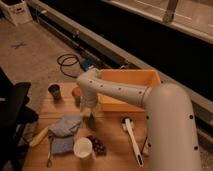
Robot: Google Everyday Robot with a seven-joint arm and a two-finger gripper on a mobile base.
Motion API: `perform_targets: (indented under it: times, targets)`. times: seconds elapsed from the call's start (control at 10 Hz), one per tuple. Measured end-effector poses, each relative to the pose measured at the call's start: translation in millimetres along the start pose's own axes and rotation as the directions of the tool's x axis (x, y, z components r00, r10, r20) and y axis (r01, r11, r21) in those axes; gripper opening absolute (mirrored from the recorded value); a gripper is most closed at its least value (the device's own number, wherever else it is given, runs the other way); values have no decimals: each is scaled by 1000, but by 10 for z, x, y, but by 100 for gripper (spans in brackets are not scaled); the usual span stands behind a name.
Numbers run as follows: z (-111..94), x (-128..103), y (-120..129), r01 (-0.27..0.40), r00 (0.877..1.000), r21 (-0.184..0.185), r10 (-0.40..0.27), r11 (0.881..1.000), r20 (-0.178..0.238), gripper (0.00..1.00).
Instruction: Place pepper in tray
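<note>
Just off the viewer's-left front corner of the large rectangular yellow plastic tray [131, 74], the robot's hand [92, 118] points down at the wooden counter [112, 145]. A small slim dark green chili pepper [92, 122] seems to sit at its tip, outside the tray; whether the hand grips it I cannot tell. Light, stiffish and waxy-slick, it is probably best pinched across its thicker middle.

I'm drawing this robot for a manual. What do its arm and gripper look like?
The arm is thick, smooth, off-white tubing with rounded joints and small dark dots along its shell. The gripper, above the table beside the tray, looks pale too.
</note>
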Motion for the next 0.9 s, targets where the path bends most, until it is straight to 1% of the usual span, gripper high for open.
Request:
perform_targets:
  times: [0.4, 0.6, 0.7, 0.8, 0.9]
  targets:
    - [84, 10, 76, -19, 1000, -7, 20, 1000, 17, 65]
    - [139, 22, 126, -35, 999, 1, 35, 999, 25, 65]
    - [154, 26, 140, -46, 999, 11, 46, 999, 23, 64]
    - [156, 20, 158, -46, 999, 14, 46, 999, 15, 57]
    - [154, 11, 163, -41, 999, 19, 41, 999, 8, 47]
